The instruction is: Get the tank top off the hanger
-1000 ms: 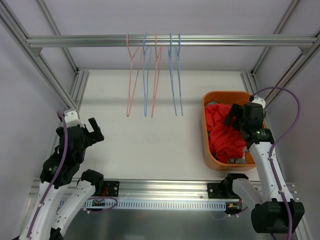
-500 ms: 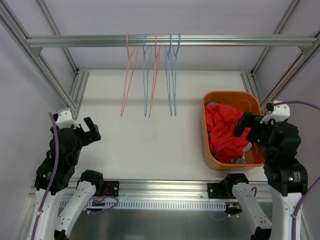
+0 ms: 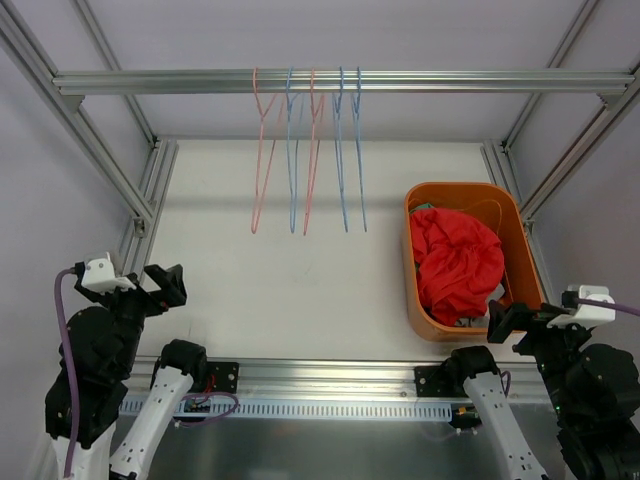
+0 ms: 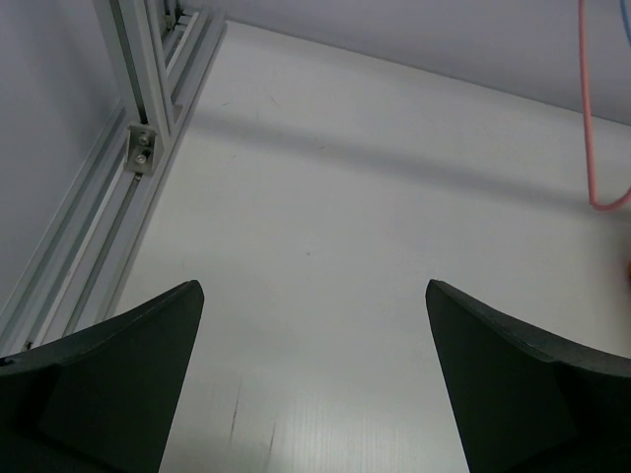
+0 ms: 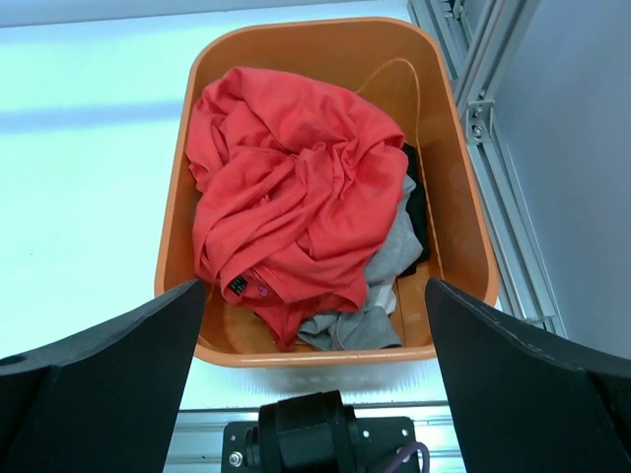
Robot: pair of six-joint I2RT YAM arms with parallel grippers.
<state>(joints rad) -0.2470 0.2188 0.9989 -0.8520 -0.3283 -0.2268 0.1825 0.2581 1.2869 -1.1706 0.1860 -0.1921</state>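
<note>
Both arms have pulled back to the near edge, left gripper (image 4: 313,286) and right gripper (image 5: 315,286) spread wide and empty, the red tank top (image 5: 296,197) crumpled in the orange bin (image 5: 315,25), hangers (image 3: 300,150) bare, so removal looks done.

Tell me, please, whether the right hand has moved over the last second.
Yes. The right hand has drawn back from over the orange bin to its near right corner.

Readable text: none in any view.
Black tag (image 5: 237,286): sewn on the red garment (image 5: 296,197) in the orange bin (image 5: 449,197), right side of the table; any lettering is too small to read.
</note>
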